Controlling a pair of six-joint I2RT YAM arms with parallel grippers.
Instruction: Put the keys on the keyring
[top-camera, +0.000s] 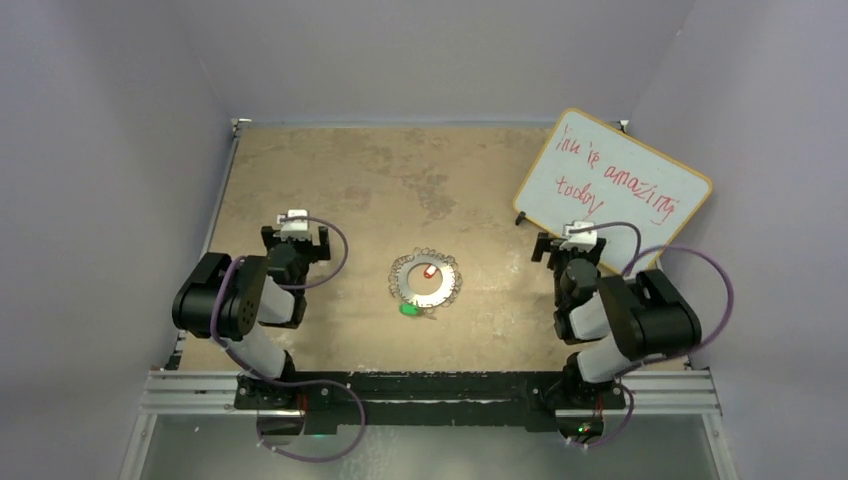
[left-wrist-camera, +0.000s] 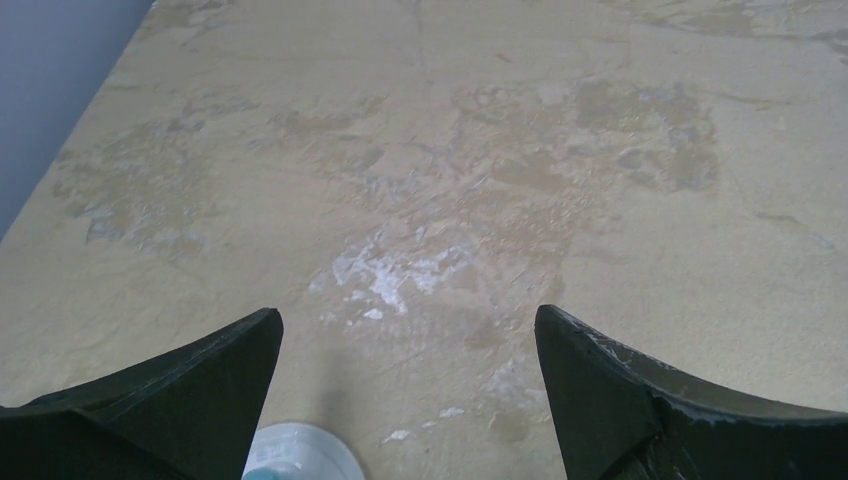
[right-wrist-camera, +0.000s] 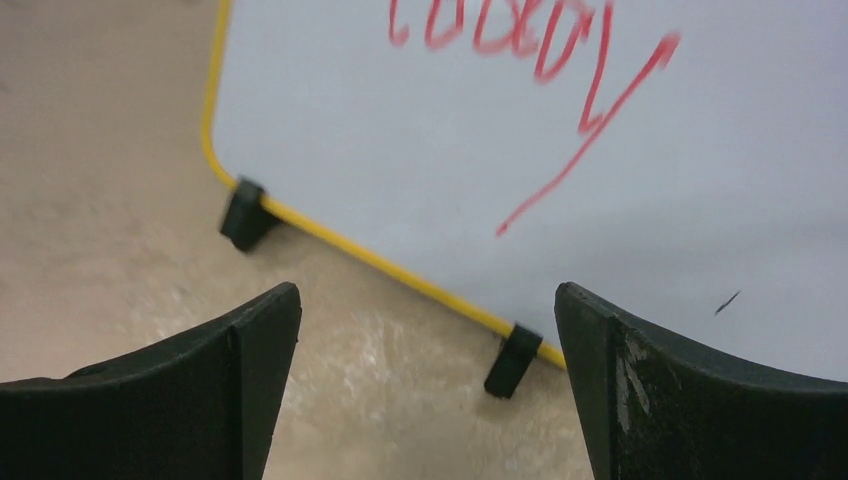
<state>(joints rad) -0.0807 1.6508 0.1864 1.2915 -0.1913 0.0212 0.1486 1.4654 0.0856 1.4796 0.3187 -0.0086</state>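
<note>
Keyring (top-camera: 425, 298) flat on table (top-camera: 330, 170) at centre of the overhead frame, between the two arms and well apart from both. Inside its open centre, toward the upper right, red-headed key (top-camera: 430, 270); at its lower-left rim, green-headed key (top-camera: 408, 309), touching or overlapping the jagged fringe. Too small to tell whether either sits threaded on a loop.

At centre-left of that frame, left gripper (top-camera: 296, 240), jaws spread wide with nothing between them. Bare tabletop ahead in its wrist view, plus a pale rounded object (left-wrist-camera: 300, 455) at the bottom edge. At centre-right, right gripper (top-camera: 570, 250), jaws likewise wide apart and empty, facing whiteboard (top-camera: 615, 185) in the upper right.

Judged step: arms drawn back after handling, left jaws lately closed and now open again.

Next move, as a judgement: swing one arm inward to centre frame, lower over a coloured head, close on the plastic rather than the thin blade, and bring the other arm in to pin the ring's rim. Fine alignment needed, keys being far smaller than the ring.
</note>
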